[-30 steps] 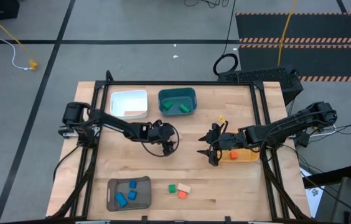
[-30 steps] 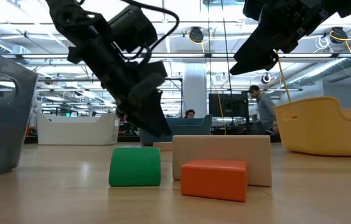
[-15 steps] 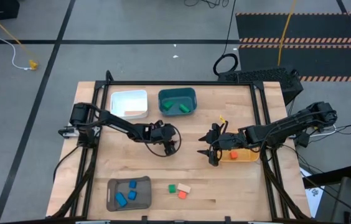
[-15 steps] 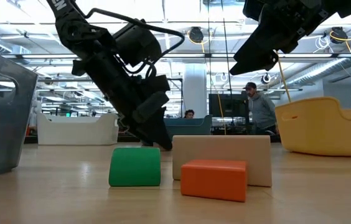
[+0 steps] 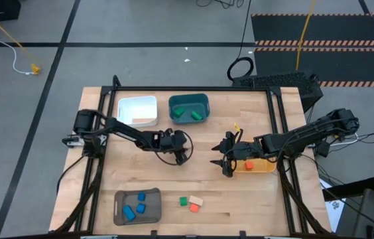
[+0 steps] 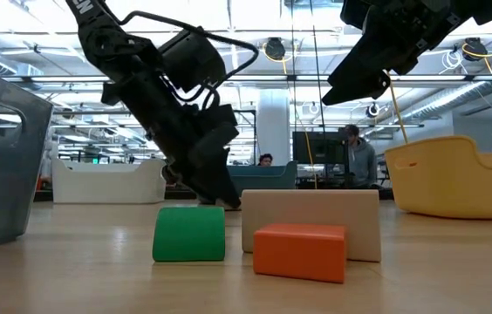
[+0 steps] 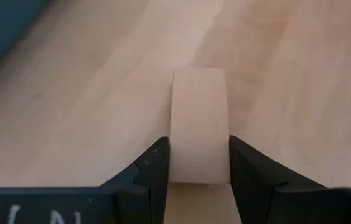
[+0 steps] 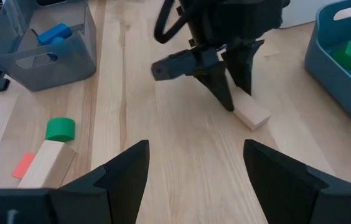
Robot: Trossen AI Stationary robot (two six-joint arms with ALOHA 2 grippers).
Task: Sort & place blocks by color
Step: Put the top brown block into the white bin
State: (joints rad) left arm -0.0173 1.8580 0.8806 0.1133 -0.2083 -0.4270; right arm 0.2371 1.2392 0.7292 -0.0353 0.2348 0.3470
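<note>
A tan wood block [image 7: 198,124] lies flat on the table near its middle, and my left gripper [image 5: 182,157] is shut on it; the right wrist view shows both, block [image 8: 252,114] and gripper [image 8: 233,93]. My right gripper [image 5: 223,164] hangs open above the table, right of the middle, with nothing between its fingers. Near the front edge a green block [image 5: 183,200], a tan block [image 5: 196,200] and a red-orange block [image 5: 193,208] rest on the table side by side. My left gripper pinches the tan block's two long sides [image 7: 174,163] between its two fingers, at one end of the block. The fingers [image 8: 224,93] slant down from above and from the table's left, lying along the block. The block rests flat on the table.
At the back stand a white bin [image 5: 137,111] and a teal bin [image 5: 188,108] with green blocks. A yellow bin [image 5: 261,166] at the right holds a red-orange block [image 5: 247,164]. A grey bin [image 5: 136,206] at the front left holds blue blocks.
My left gripper has come down and a little toward the table's right edge, onto the tan block, and has shut on its sides. The block has stayed flat on the table.
</note>
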